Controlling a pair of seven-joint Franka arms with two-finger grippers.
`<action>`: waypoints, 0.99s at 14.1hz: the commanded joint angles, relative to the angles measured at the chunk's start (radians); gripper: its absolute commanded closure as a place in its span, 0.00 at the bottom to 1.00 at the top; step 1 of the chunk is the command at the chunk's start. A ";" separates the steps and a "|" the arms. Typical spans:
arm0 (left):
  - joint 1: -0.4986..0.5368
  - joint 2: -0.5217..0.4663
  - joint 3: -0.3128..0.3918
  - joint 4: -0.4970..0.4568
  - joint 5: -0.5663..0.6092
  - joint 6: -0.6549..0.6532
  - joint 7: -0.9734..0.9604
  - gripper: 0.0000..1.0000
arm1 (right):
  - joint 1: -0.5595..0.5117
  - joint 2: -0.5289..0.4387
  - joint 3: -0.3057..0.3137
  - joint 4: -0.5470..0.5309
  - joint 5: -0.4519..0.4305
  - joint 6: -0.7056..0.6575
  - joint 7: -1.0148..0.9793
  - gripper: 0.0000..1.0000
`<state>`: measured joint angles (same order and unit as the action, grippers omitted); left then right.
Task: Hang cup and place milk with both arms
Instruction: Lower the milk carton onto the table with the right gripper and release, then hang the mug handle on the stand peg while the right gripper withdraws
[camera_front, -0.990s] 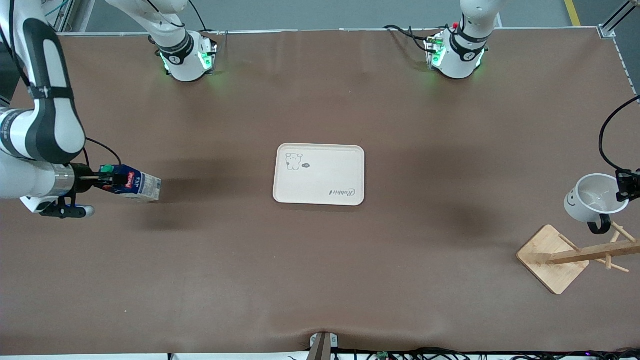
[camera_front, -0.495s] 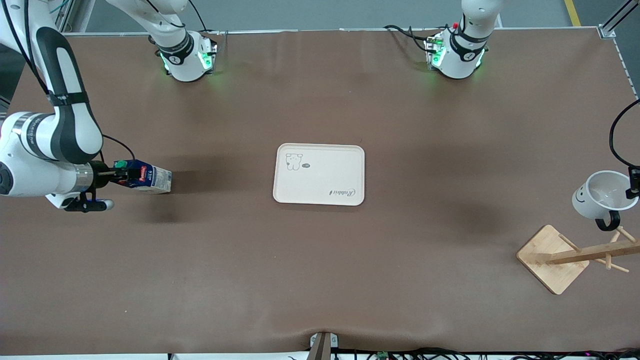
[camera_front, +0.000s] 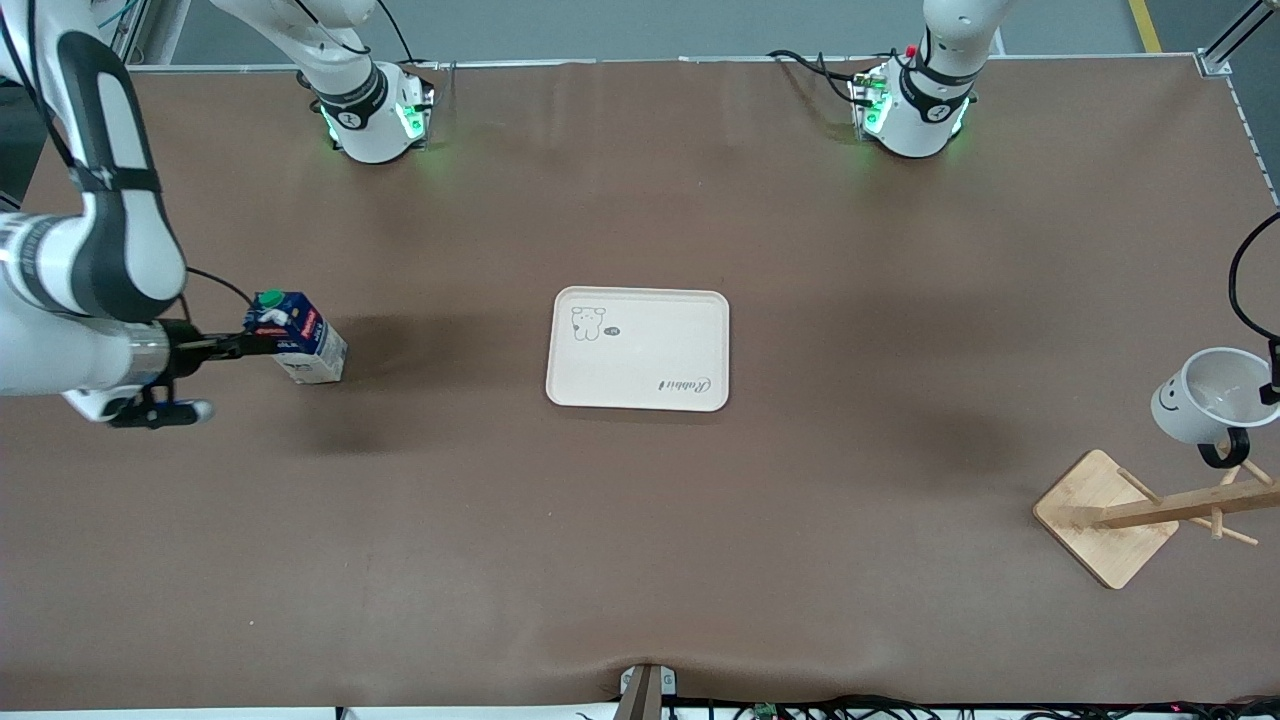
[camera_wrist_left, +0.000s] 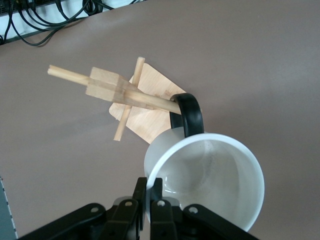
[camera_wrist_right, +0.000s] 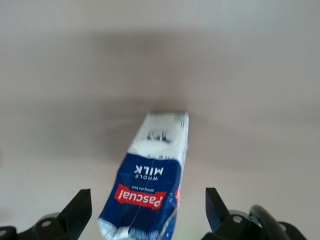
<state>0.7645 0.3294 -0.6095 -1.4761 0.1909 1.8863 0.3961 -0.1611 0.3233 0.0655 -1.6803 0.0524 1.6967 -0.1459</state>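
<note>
The right gripper (camera_front: 250, 345) is at the right arm's end of the desk (camera_front: 640, 560), its fingers open around the upper part of the milk (camera_front: 298, 346). The carton is tilted, green cap uppermost, and whether its base touches the desk cannot be told. In the right wrist view the milk (camera_wrist_right: 152, 185) is between the two open fingers with its red label facing the camera. The white tray (camera_front: 638, 348) lies in the middle of the desk, well apart from the carton. At the left arm's end, the left gripper (camera_wrist_left: 149, 196) pinches the rim of the cup (camera_wrist_left: 210, 180), holding it in the air above the wooden rack (camera_front: 1140, 512). The cup (camera_front: 1205, 396) shows its smiley face, and its black handle (camera_wrist_left: 189, 113) sits at the tip of one rack peg (camera_wrist_left: 150, 101).
</note>
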 joint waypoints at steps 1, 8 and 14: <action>0.009 0.040 -0.009 0.051 -0.022 -0.004 0.027 1.00 | -0.006 0.022 0.002 0.241 -0.019 -0.110 0.009 0.00; -0.007 0.076 -0.009 0.054 -0.014 0.066 -0.015 0.38 | 0.037 -0.102 0.005 0.365 -0.032 -0.218 0.014 0.00; -0.037 0.042 -0.021 0.048 -0.008 0.054 -0.258 0.00 | 0.147 -0.403 0.004 -0.029 -0.034 -0.104 0.362 0.00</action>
<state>0.7437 0.3940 -0.6272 -1.4333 0.1909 1.9539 0.2120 -0.0360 0.0132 0.0730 -1.6023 0.0486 1.5763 0.0806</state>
